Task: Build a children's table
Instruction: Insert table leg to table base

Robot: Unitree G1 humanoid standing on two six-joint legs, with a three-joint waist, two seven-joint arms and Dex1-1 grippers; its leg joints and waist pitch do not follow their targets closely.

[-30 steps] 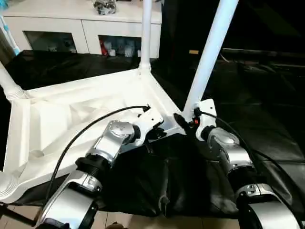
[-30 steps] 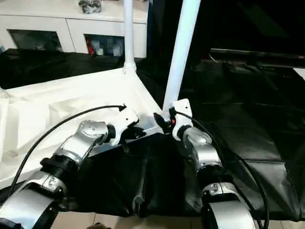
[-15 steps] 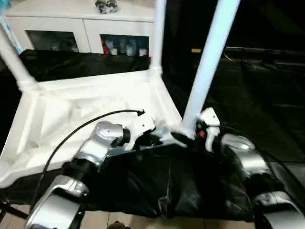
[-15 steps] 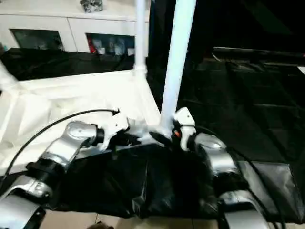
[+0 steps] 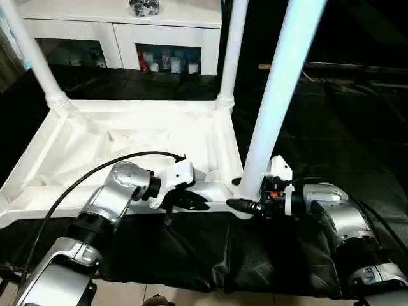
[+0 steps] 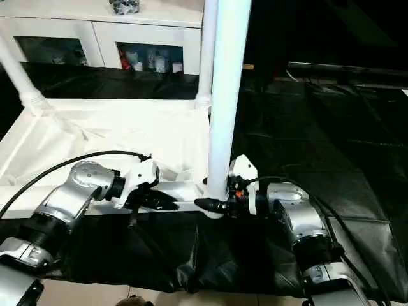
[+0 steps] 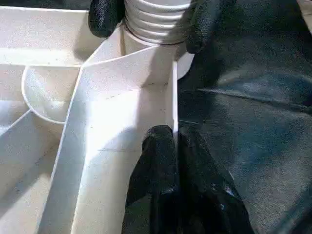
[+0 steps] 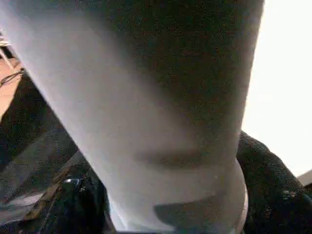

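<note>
- The all-white plastic children's table (image 5: 137, 137) lies upside down on the black-covered work table (image 5: 331, 134), ribbed underside up, with three long tapered tube legs visible, standing in corner sockets.
- The nearest white tube leg (image 5: 277, 102) rises almost straight up from the corner socket closest to me; its long axis is near vertical, leaning slightly away to my right.
- My right gripper (image 6: 215, 205) is the nearer hand: its two black fingers straddle the foot of that leg at the ribbed collar, one on each side. Whether they press the plastic or stand just off it I cannot tell.
- My left gripper (image 7: 174, 144) is pressed together, pinching the thin raised rim (image 7: 174, 97) of the tabletop just beside that same socket, steadying it.
- I judge the coming move turns on pushing or twisting the leg down along its own axis.
- Hidden: the leg tops are cut off, how deep the leg sits is masked, and the fourth corner is not visible.
</note>
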